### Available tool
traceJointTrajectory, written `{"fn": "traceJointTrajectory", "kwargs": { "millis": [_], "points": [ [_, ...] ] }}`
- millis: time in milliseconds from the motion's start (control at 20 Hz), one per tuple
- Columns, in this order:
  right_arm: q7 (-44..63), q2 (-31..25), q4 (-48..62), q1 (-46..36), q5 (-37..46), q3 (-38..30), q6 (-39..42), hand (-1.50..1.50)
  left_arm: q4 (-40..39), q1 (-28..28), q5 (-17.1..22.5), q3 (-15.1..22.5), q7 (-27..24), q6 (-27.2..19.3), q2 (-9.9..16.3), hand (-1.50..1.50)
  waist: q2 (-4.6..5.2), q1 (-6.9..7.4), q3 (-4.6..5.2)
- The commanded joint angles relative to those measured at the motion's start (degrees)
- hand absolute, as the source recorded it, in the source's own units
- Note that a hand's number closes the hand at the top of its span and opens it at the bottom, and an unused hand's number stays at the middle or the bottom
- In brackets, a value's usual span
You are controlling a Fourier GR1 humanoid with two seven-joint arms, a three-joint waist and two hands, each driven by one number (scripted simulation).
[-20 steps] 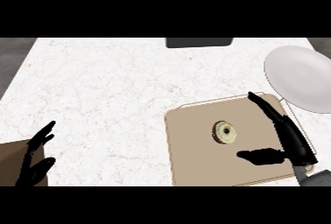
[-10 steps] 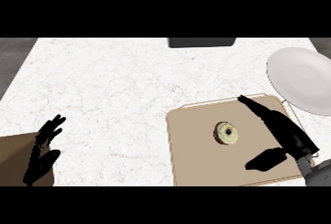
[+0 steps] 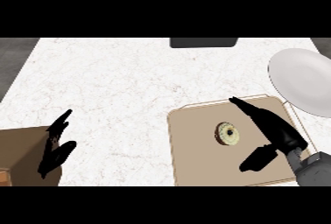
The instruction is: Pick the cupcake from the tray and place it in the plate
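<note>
1. Right hand [image 3: 275,133] hovers over the tray [image 3: 194,166], fingers straight and spread from the thumb, holding nothing.
2. Cupcake [image 3: 227,133] sits on the tray just at the hand's 9 o'clock, untouched.
3. Plate [image 3: 302,81] lies at the tray's 1 o'clock.
4. Left hand [image 3: 57,146] rests open at 8 o'clock, fingers up.

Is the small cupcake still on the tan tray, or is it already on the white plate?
On the tan tray: the small cupcake sits at its middle, untouched; the white plate holds nothing.
</note>
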State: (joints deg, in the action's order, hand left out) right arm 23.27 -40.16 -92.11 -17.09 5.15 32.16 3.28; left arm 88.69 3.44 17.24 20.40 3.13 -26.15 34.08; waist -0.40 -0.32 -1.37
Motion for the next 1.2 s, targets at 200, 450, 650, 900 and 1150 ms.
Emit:
{"fn": "traceJointTrajectory", "kwargs": {
  "millis": [200, 450, 650, 900, 1150],
  "points": [
    [-1.39, 5.16, 6.65, -2.02, 3.05, 0.96, 1.66, -1.5, -3.22, -8.63, 0.97, 1.02, 7.25, -1.3, -7.59, 0.0, 0.69, 0.32, 1.35],
    [3.4, 6.58, 4.04, -2.75, 3.15, -1.04, 3.69, -1.5, -3.19, -7.55, -0.09, 0.7, 7.07, 0.29, -8.3, 0.0, 0.44, 0.41, 1.39],
    [-1.96, 5.63, 5.37, 1.02, 4.62, -2.51, 4.46, -1.5, -3.74, -5.87, -1.43, -0.06, 6.0, -0.41, -10.51, 0.0, 0.37, 0.21, 1.38],
    [-1.59, 9.93, 11.48, -3.68, 5.97, -4.36, 7.88, -1.5, -2.61, -3.4, -2.56, -1.06, 5.16, 1.59, -10.63, 0.0, 0.41, 0.76, 1.37],
    [-10.2, 13.95, 19.19, -3.64, 15.04, -2.57, 2.5, 1.5, -1.27, -6.27, -4.21, -1.67, 9.01, 1.17, -11.77, 0.0, 0.48, 0.98, 1.32]
  ]
}}
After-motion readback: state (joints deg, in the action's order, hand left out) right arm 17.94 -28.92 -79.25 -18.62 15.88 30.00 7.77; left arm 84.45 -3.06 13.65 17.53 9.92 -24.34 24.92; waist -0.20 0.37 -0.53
